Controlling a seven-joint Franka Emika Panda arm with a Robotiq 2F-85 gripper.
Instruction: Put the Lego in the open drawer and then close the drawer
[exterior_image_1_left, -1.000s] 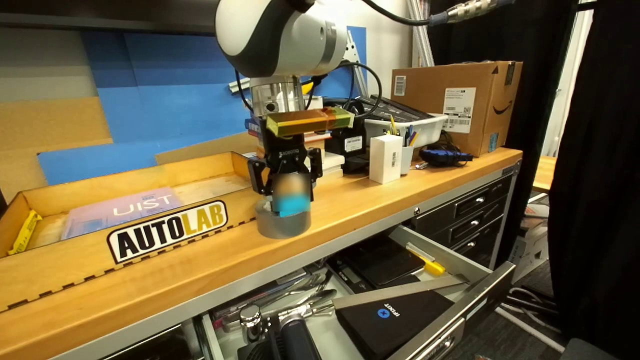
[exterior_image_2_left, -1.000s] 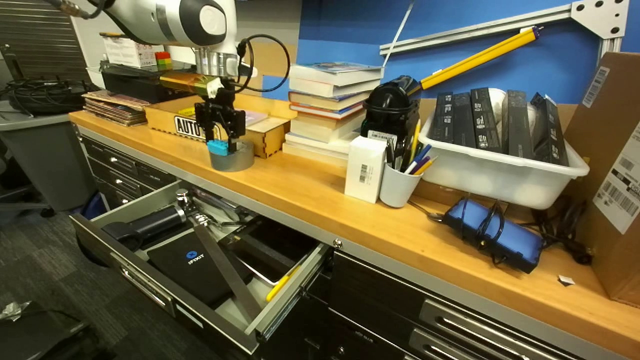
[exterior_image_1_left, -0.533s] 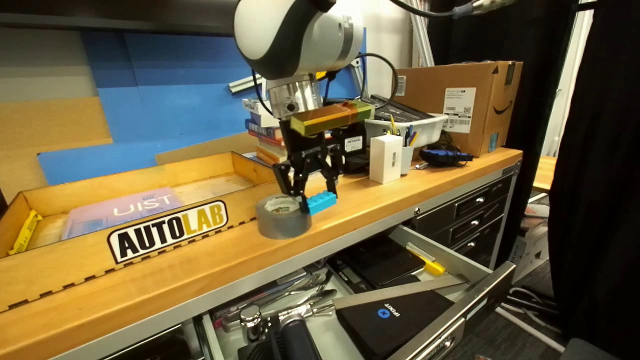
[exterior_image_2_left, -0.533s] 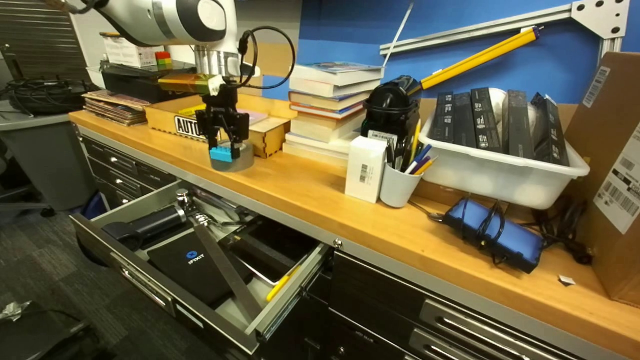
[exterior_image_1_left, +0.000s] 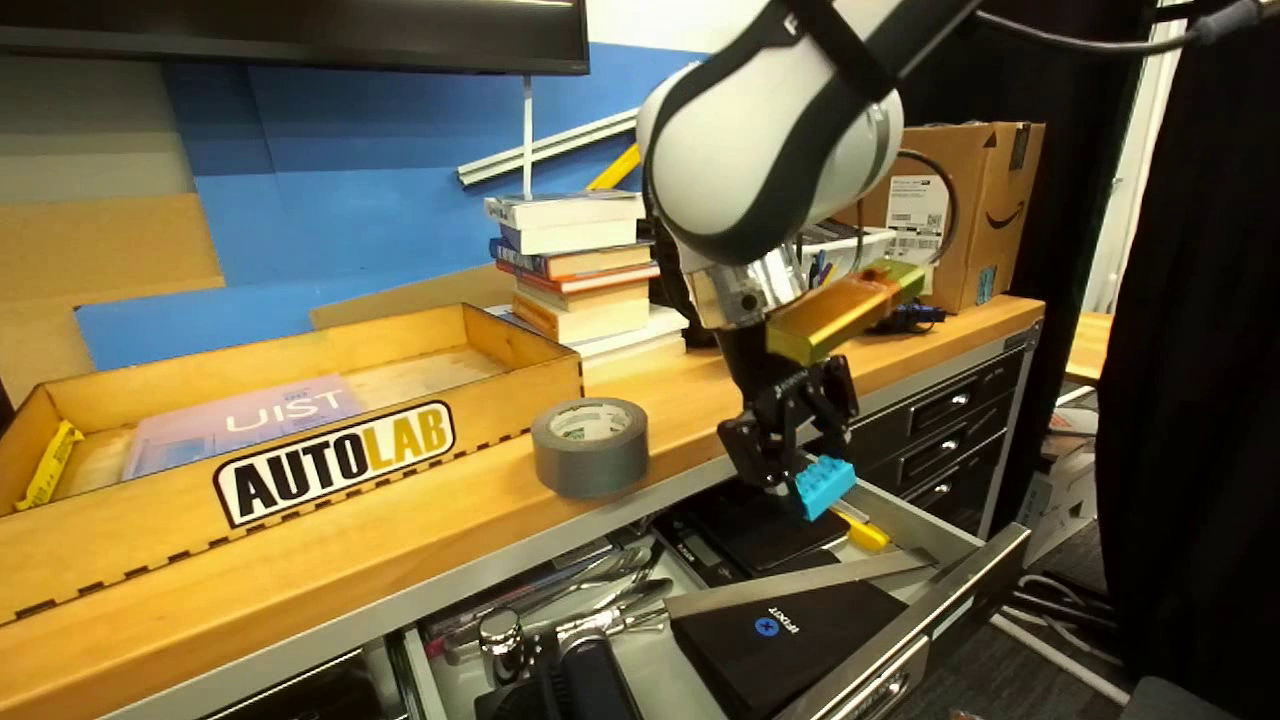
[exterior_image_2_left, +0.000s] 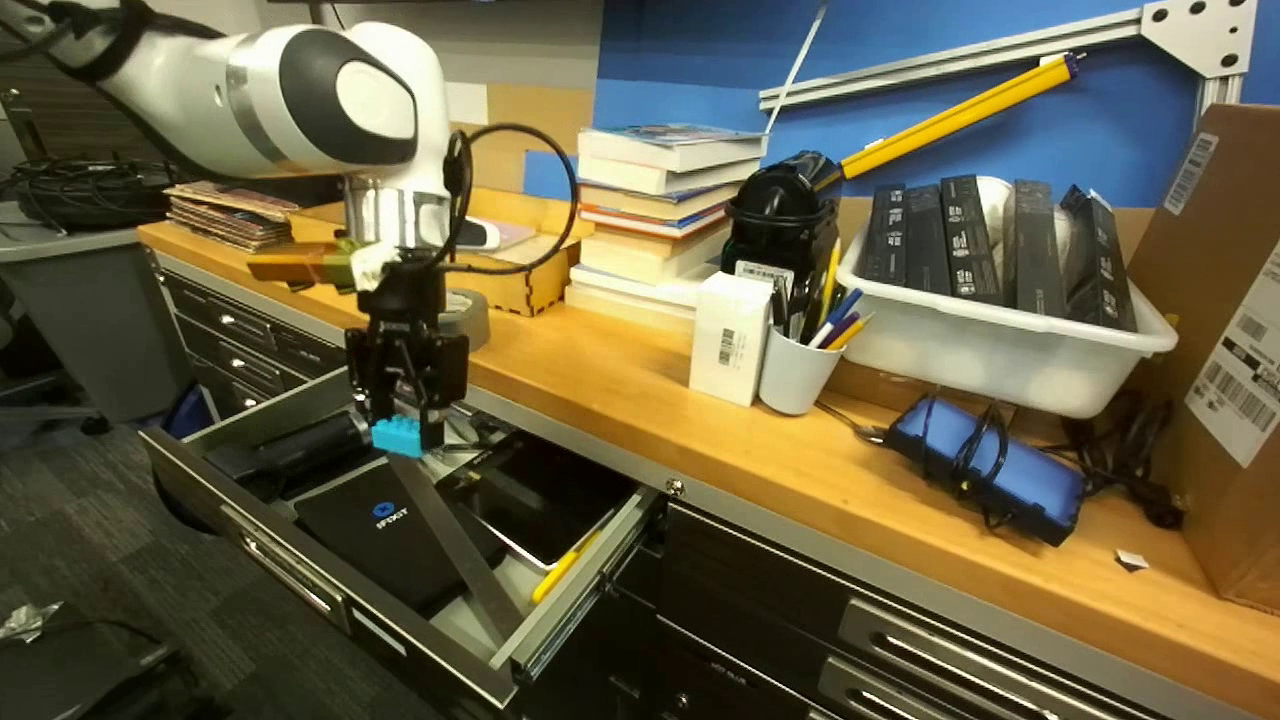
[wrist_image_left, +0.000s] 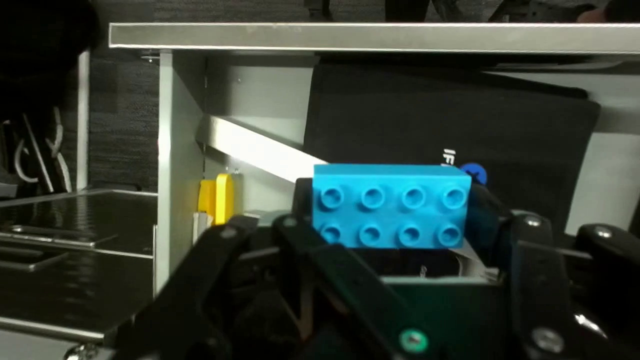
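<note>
Sitting clamped lengthwise in gripper (wrist_image_left: 390, 206), Lego (exterior_image_1_left: 826, 487) above drawer (wrist_image_left: 370, 38).

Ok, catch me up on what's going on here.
A robot arm holds the blue Lego in its gripper, over the open drawer, in which a black iFixit case and a metal strip lie. The Lego is not yet released, nor the drawer closed. A grey tape roll lies flat on the wooden worktop.

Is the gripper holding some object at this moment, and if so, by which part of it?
Yes, the gripper holds the blue toy brick by its two short ends, not by its long sides.
</note>
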